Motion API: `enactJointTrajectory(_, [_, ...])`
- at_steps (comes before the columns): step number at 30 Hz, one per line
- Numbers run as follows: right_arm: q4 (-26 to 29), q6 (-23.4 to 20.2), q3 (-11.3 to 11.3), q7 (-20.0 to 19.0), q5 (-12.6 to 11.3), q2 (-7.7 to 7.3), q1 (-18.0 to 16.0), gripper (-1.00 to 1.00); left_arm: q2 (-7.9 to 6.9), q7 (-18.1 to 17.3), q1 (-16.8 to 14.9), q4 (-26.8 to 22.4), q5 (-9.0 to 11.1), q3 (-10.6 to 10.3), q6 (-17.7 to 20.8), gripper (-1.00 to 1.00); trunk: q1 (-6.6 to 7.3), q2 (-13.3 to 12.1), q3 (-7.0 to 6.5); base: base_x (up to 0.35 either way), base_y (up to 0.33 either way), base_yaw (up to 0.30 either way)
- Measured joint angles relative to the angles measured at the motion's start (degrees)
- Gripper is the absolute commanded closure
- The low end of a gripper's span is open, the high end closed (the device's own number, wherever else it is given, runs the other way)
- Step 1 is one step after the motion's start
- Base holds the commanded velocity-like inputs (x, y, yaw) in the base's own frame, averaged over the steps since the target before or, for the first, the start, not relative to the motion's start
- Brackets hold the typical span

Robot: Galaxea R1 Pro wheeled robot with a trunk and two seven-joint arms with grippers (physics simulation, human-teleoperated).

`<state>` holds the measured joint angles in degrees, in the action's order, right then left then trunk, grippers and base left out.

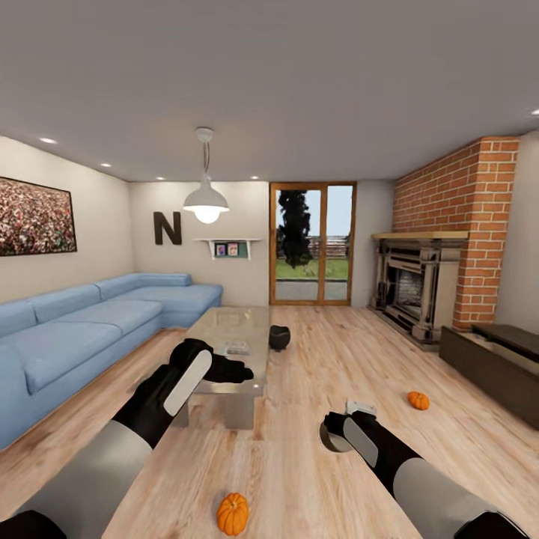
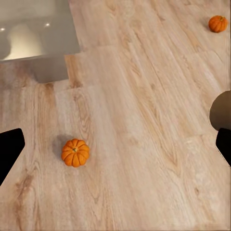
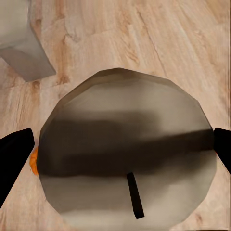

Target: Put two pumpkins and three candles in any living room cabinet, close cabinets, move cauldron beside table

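Note:
My right gripper (image 1: 335,436) is shut on a wide grey candle (image 3: 125,144) with a black wick, held above the wood floor; black fingers (image 3: 13,161) press both its sides. My left gripper (image 1: 241,370) hangs open over the floor, short of the near corner of the glass-topped table (image 1: 224,322), with nothing between its fingers (image 2: 9,149). One pumpkin (image 1: 233,513) (image 2: 75,152) lies on the floor close in front of me. The other pumpkin (image 1: 418,400) (image 2: 217,23) lies further right, near the dark-brown cabinet (image 1: 486,367). The black cauldron (image 1: 278,337) is at the table's right edge.
A blue corner sofa (image 1: 82,337) runs along the left wall. A brick fireplace (image 1: 419,288) stands at the right behind the cabinet, a glass door (image 1: 312,243) at the back. Open floor lies between table and cabinet.

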<state>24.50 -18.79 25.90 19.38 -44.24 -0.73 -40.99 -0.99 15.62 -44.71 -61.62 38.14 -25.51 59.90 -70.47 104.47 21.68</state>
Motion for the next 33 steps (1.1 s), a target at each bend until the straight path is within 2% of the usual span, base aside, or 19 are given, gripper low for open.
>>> enactJointTrajectory(33, [-0.02, 0.00, -0.01, 0.00, -0.09, 0.00, 0.00, 1.00, 0.00, 0.02, -0.02, 0.14, 0.00, 0.00, 0.00, -1.00, 7.25, -13.24, -7.20, 0.000, 0.000, -0.272])
